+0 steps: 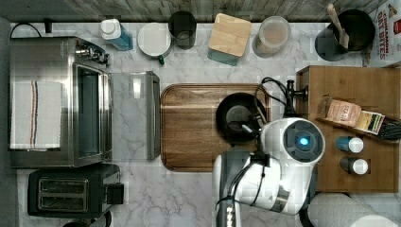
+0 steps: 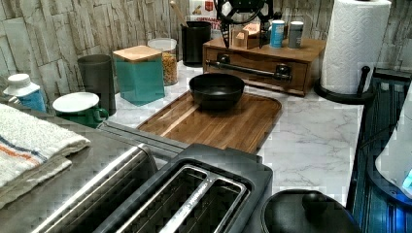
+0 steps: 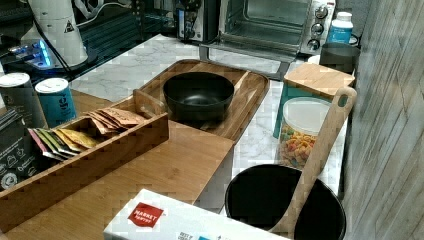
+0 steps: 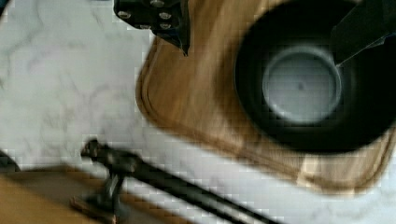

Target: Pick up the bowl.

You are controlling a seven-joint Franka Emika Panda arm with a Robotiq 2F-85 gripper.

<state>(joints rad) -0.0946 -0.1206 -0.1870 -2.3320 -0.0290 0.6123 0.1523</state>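
Observation:
The round black bowl (image 1: 236,113) with a greyish flat bottom sits upright on the wooden tray (image 1: 189,127), near the tray's edge at the top view's right. It also appears in the left view as the bowl (image 2: 216,90) and in the right view as the bowl (image 3: 198,95). My gripper (image 2: 244,39) hangs open well above it, with nothing between its fingers. In the wrist view the gripper (image 4: 261,55) has its jaws spread wide. One finger (image 4: 364,28) is over the bowl (image 4: 303,84), the other finger (image 4: 159,18) over the tray (image 4: 201,93).
A wooden drawer chest (image 1: 359,137) with tea packets and two shakers stands just beyond the tray's edge at the top view's right. A toaster oven (image 1: 61,101) with its door open lies at the top view's left. Canisters (image 1: 230,38) and a utensil pot (image 1: 347,33) line the wall.

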